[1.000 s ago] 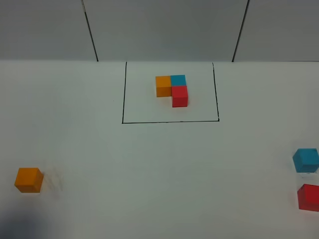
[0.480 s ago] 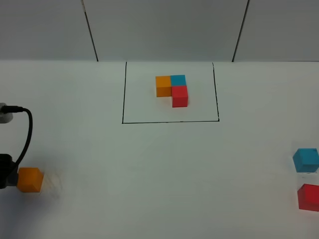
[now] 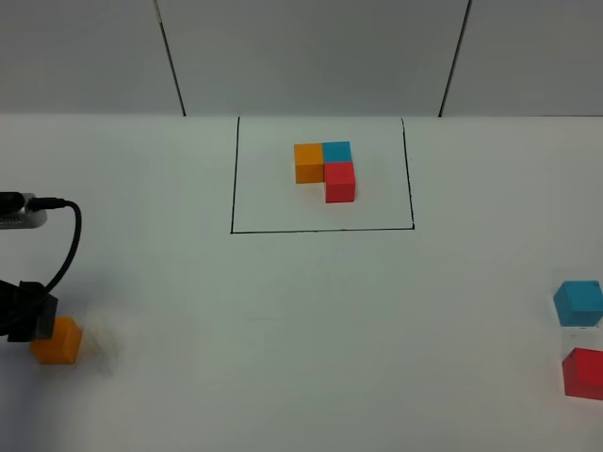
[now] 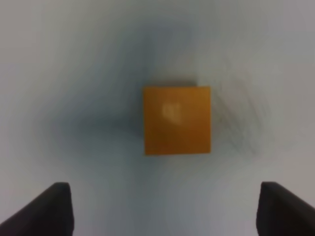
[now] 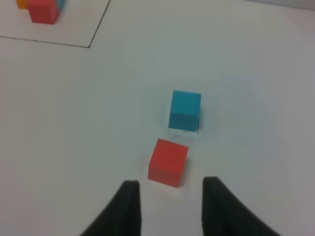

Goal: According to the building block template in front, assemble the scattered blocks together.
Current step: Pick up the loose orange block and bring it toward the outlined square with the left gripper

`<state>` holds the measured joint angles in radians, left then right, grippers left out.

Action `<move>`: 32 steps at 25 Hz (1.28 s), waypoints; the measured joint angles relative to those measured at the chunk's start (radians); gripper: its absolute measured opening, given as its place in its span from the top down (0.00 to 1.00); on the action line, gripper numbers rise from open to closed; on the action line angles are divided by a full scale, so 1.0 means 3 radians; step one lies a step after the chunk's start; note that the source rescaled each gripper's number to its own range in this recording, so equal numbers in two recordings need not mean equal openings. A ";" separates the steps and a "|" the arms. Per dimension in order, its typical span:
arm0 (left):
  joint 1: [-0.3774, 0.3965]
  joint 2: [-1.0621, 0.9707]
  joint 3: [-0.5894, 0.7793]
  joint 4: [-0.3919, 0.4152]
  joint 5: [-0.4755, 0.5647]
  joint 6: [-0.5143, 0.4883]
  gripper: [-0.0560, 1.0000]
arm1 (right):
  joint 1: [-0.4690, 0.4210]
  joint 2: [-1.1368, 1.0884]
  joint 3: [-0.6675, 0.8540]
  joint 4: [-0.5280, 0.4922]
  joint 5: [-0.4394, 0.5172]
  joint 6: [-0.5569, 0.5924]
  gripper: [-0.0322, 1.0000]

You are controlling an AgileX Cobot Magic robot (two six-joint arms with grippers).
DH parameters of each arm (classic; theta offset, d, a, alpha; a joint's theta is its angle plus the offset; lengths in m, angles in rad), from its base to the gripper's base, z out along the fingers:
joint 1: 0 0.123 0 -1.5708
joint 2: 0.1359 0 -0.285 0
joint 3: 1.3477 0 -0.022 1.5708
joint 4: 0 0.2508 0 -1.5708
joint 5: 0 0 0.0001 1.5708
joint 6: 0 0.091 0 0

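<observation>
The building block template (image 3: 325,169), an L of orange, cyan-blue and red cubes, sits inside a black outline (image 3: 322,229) at the back middle. The loose orange cube (image 3: 60,343) lies at the front left. My left gripper (image 3: 36,320) hangs over it, open, and covers its left top edge. In the left wrist view the orange cube (image 4: 177,120) lies ahead of the spread fingertips (image 4: 55,209). The loose cyan-blue cube (image 3: 578,302) and red cube (image 3: 583,372) lie at the far right. My right gripper (image 5: 170,206) is open just short of the red cube (image 5: 168,162), with the cyan-blue cube (image 5: 185,110) beyond.
A white table with grey wall panels behind it. A black cable (image 3: 66,254) loops from the left arm. A corner of the template (image 5: 43,10) and its outline show in the right wrist view. The right arm is out of the exterior view.
My left arm has come in from the left edge and moved right, so it now stands over the orange cube and covers part of it. The cubes have not moved.
</observation>
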<state>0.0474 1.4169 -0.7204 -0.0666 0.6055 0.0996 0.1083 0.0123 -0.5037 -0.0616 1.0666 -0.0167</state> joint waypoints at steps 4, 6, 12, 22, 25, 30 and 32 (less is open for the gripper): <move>0.0000 0.0207 0.0000 0.0000 -0.0129 0.0000 0.32 | 0.0000 0.0000 0.0000 0.0000 0.0000 0.0000 0.97; 0.0000 0.0297 0.0000 0.0000 -0.0197 0.0000 0.32 | 0.0000 0.0000 0.0000 0.0000 0.0000 0.0000 0.97; 0.0000 0.0529 0.0000 -0.0026 -0.0428 0.0000 0.32 | 0.0000 0.0000 0.0000 0.0000 0.0000 0.0000 0.97; 0.0000 0.0793 -0.0001 -0.0029 -0.0649 0.0000 0.32 | 0.0000 0.0000 0.0000 0.0000 0.0000 0.0000 0.97; 0.0000 0.0831 -0.0011 -0.0035 -0.0675 0.0000 0.32 | 0.0000 0.0000 0.0000 0.0000 0.0000 0.0000 0.97; 0.0000 0.0895 -0.0103 -0.0036 -0.0696 0.0000 0.32 | 0.0000 0.0000 0.0000 0.0000 0.0000 0.0000 0.97; 0.0000 0.0958 -0.0138 -0.0036 -0.0701 0.0000 0.32 | 0.0000 0.0000 0.0000 0.0000 0.0000 0.0000 0.97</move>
<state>0.0474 1.7044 -0.7618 -0.0775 0.3952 0.0996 0.1083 0.0123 -0.5037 -0.0616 1.0666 -0.0167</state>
